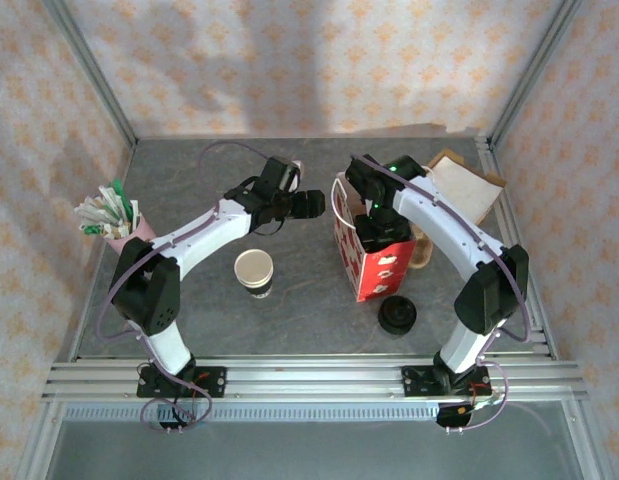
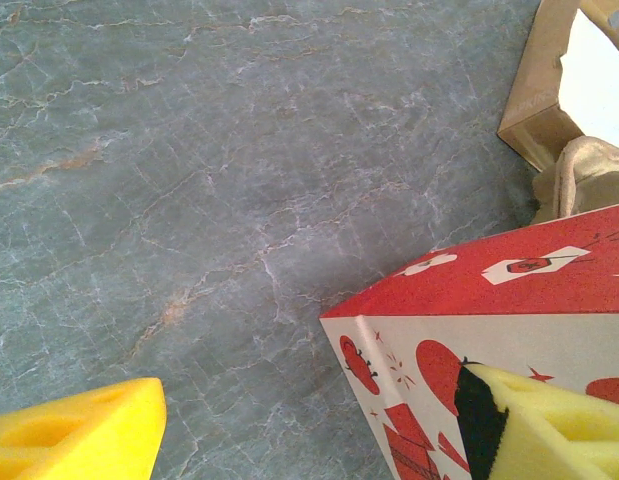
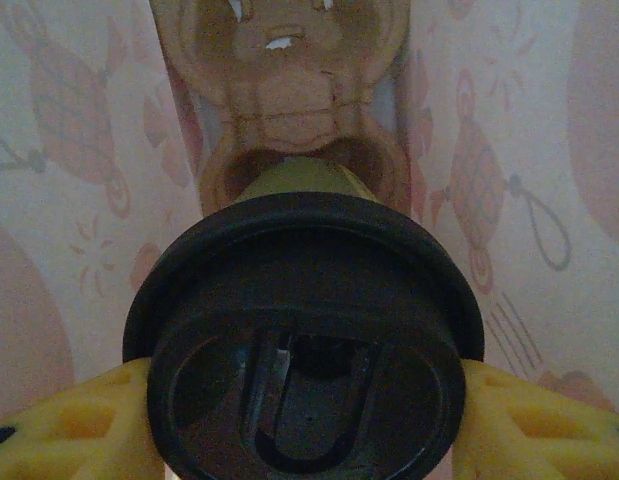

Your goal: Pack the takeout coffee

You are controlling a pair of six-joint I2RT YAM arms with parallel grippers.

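Right claw (image 3: 304, 435): holding the takeout coffee (image 3: 307, 330), with 1 yellow finger (image 3: 64, 430) pressed on each side of it
Takeout coffee: down inside the red gift bag (image 1: 374, 262), between the bag's thin walls; its round black lid faces the wrist camera, and a bit of olive-brown cup wall peeks out behind the lid
Right arm (image 1: 459, 230): bends in from the right, and its claw end dips into the open top of the bag
Left claw (image 1: 309, 203): wide, with nothing between its 2 yellow fingers (image 2: 79, 435); it hangs just left of the bag's top
Red gift bag: stands upright near the middle of the grey stone table (image 1: 189, 170); red and cream with small pictures on it
Open cup (image 1: 254, 268): no lid, cream inside, stands left of the bag and apart from it
Black lids (image 1: 397, 315): a small stack on the table, near the bag's front right corner
Pink cup (image 1: 124, 228): at the left side, full of paper packets and sticks
Brown cardboard box (image 1: 467, 185): sits at the back right, behind the right arm
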